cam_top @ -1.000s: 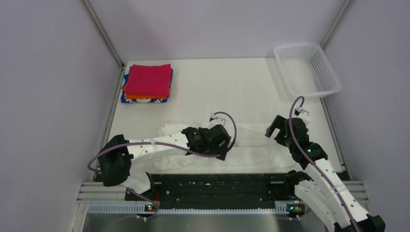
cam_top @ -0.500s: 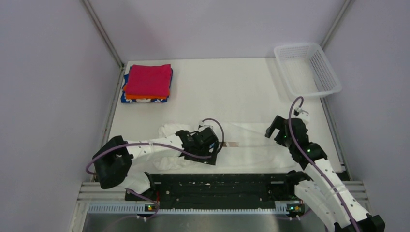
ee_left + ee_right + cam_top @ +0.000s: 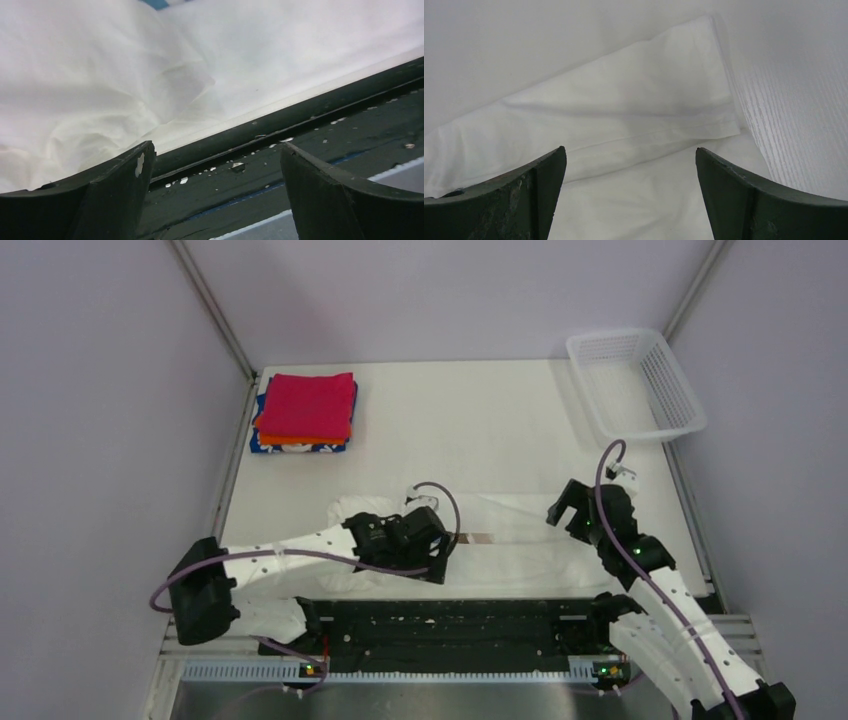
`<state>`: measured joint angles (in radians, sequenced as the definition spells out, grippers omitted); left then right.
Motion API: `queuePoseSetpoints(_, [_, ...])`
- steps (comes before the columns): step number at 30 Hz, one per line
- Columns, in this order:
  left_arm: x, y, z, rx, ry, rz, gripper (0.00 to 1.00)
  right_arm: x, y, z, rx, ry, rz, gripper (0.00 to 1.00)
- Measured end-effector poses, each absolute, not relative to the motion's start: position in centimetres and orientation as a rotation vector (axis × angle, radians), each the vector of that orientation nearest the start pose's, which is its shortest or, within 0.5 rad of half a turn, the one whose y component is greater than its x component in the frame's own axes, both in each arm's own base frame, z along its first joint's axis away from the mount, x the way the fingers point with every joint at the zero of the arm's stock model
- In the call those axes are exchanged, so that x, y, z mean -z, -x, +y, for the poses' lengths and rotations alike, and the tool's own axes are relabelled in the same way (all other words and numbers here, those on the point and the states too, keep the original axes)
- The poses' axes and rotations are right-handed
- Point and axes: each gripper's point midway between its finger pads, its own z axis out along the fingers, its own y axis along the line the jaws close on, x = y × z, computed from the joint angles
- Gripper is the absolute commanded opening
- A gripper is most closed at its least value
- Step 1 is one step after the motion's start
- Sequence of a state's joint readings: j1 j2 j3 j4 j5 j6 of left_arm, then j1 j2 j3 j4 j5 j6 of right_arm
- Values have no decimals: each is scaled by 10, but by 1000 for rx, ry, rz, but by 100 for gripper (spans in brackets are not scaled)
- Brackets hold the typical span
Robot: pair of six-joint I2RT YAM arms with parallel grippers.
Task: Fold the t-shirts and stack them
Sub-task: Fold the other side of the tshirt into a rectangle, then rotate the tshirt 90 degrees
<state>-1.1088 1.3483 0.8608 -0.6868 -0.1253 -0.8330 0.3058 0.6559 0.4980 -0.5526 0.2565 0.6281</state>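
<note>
Hands both spread: left hand has slid leftward over the white t-shirt, right hand unmoved.

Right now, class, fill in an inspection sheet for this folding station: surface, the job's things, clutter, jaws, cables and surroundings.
Surface: white table cover, lying flat.
Job's things: white t-shirt lying partly folded along the near edge; folded stack at far left, magenta-red shirt on orange shirt on blue shirt.
Clutter: white mesh basket at the far right corner.
Jaws: left jaws open over the white t-shirt's near edge and the black rail; right jaws open over its right end; neither holds anything.
Cables: left purple cable and right purple cable loop above the wrists.
Surroundings: plain pale walls, metal frame posts.
</note>
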Motion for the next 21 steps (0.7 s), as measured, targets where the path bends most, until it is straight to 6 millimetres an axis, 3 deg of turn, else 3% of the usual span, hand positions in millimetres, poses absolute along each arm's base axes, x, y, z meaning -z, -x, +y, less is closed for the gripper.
queuePoseSetpoints(6, [-150,-156,-247,582,-148,2498,99,-105,-236,66,-293,-478,2221,99])
queuePoseSetpoints(9, [-171,-201,-226,655,89,2386,99,-97,-247,80,-365,-471,2232,99])
queuePoseSetpoints(11, [-158,-228,-205,624,237,2373,99,-85,-253,89,-395,-470,2267,99])
queuePoseSetpoints(13, [-132,-246,-191,587,352,2405,99,-72,-259,97,-412,-467,2306,99])
queuePoseSetpoints(18, [-41,-260,-169,476,613,2595,99,-46,-264,114,-418,-431,2381,99])
queuePoseSetpoints(19, [-35,-266,-168,470,684,2612,99,-43,-263,116,-417,-427,2392,99])
queuePoseSetpoints(21, [-38,-300,-171,495,758,2545,99,-38,-262,118,-422,-426,2398,99])
